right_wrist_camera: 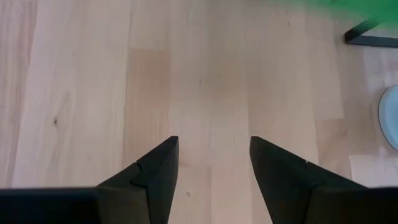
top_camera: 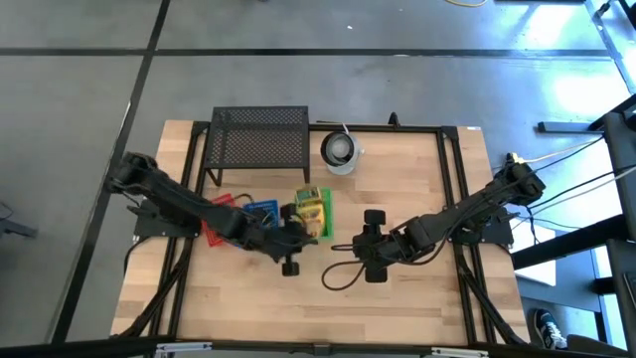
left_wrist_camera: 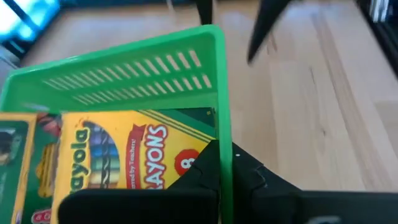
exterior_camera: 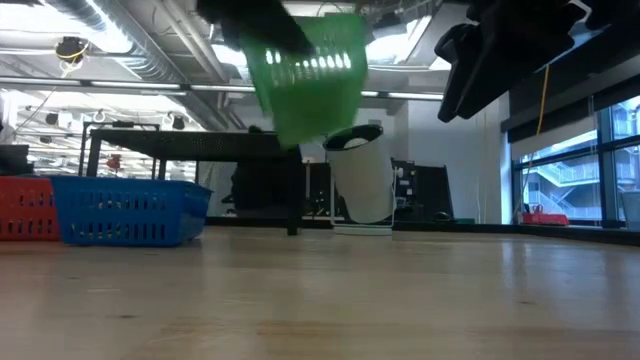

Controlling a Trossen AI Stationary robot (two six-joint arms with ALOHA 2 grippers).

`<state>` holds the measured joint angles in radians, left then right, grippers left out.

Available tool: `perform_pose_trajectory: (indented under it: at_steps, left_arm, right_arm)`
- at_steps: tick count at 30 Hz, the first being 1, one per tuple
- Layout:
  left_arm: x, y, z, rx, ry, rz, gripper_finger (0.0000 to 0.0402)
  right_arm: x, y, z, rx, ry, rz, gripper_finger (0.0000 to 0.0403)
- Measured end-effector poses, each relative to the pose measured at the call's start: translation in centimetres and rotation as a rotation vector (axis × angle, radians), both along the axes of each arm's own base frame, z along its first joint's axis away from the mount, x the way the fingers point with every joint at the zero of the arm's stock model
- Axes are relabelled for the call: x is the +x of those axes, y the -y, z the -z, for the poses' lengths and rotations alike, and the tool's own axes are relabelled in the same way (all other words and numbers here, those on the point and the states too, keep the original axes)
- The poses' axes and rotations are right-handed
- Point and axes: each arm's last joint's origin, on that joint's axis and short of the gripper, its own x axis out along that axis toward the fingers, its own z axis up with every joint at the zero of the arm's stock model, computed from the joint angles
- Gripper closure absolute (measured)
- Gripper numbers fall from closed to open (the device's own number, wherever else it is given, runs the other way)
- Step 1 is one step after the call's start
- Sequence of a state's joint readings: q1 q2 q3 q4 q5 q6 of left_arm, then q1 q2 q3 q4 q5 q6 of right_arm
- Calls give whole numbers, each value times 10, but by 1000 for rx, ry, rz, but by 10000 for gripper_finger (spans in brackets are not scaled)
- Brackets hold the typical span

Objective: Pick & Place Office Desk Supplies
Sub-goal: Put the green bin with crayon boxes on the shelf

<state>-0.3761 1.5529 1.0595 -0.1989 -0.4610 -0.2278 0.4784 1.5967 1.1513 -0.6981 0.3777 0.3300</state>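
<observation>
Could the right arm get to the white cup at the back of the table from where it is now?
Probably yes. The right gripper hangs open over bare wood, holding nothing, and the white cup stands apart beside the black mesh rack. The left gripper, clamped on the green basket, sits off to the side.

This is a robotics lab or test space inside an industrial, office-like building. A wooden tabletop (top_camera: pixel 417 298) in a black metal frame stands on a grey concrete floor (top_camera: pixel 79 89) marked with dark lines. Cables (top_camera: pixel 571 159) trail off its right edge. Across the room, exposed ducts (exterior_camera: pixel 110 50) and strip lights line the ceiling, with large windows (exterior_camera: pixel 575 185) at one side.
</observation>
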Motion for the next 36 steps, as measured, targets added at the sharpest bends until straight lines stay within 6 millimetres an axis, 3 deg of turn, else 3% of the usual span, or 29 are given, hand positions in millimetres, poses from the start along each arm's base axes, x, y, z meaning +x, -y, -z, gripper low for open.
perform_pose_trajectory:
  at_steps: [6, 12, 21, 36]
  left_arm:
    - [-27, -14, -41, 173, 76, -57, 400]
    - [-62, -59, -66, 224, -11, -167, 400]
    - [-121, -124, -67, 235, -403, -166, 400]
    - [-158, -188, -60, 209, -711, -265, 400]
  right_arm:
    - [-2, -2, 1, -12, -14, -19, 201]
    - [-3, -2, 1, -28, -16, -29, 201]
    - [-2, -1, 0, -51, -5, -17, 202]
    - [2, 8, -1, -108, 22, 34, 202]
